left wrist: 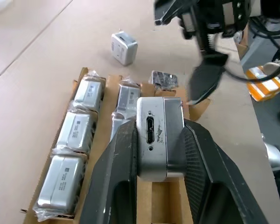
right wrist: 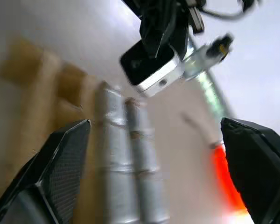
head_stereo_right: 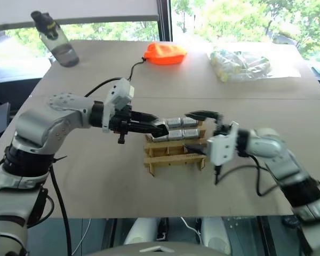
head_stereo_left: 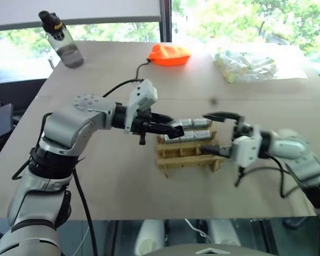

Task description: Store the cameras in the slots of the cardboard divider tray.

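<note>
Camera (left wrist: pixel 159 137), silver-grey, was pinched between the left hand's (left wrist: pixel 158 158) two black fingers, held above the cardboard tray (head_stereo_left: pixel 188 154) at its left end. The tray sat mid-surface (head_stereo_left: pixel 122 181); its two far rows held wrapped silver cameras (left wrist: pixel 77 135). Another camera (left wrist: pixel 123 46) lay loose on the surface past the tray. Right hand (head_stereo_left: pixel 220 133) hung at the tray's right end, fingers spread wide, grasping nothing. Orange pouch (head_stereo_left: pixel 169 54), bottle (head_stereo_left: pixel 62 38) and a clear bag of packets (head_stereo_left: pixel 245 65) lay far back.
</note>
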